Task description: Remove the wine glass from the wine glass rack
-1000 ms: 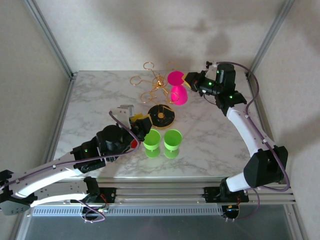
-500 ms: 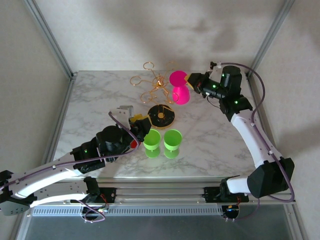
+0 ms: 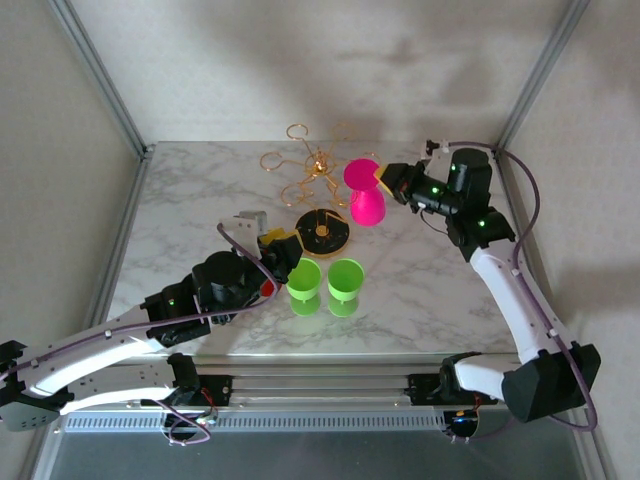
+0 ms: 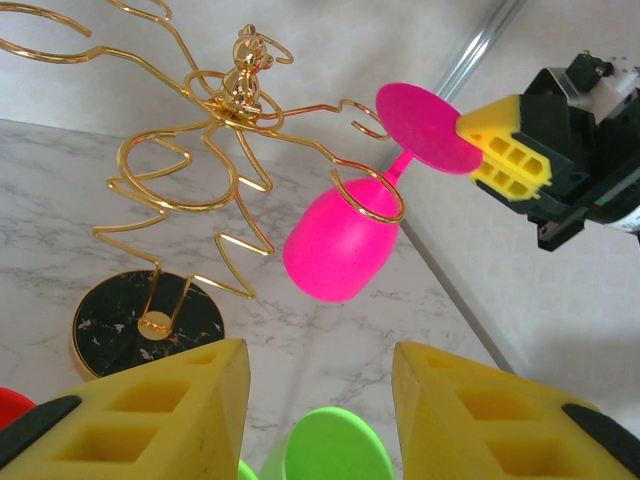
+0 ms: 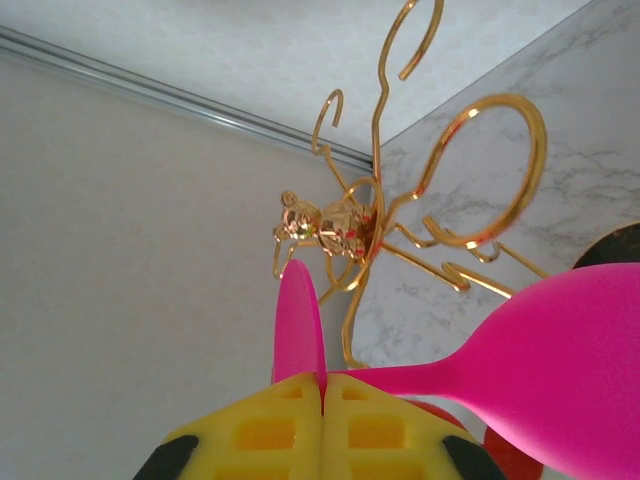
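Pink wine glass (image 3: 365, 205) hangs bowl-down at 3 o'clock from the post of the gold wine glass rack (image 3: 317, 166); the right gripper (image 3: 381, 178) is clamped on the edge of its round foot, yellow pads pressed together. One wire loop seems to cross the bowl's top, though the stem may be clear. Two green cups (image 3: 304, 277) stand side by side at 6 o'clock of the rack's black base (image 3: 323, 231); the left gripper (image 3: 283, 250), at their 9 o'clock, gapes apart, gripping nothing.
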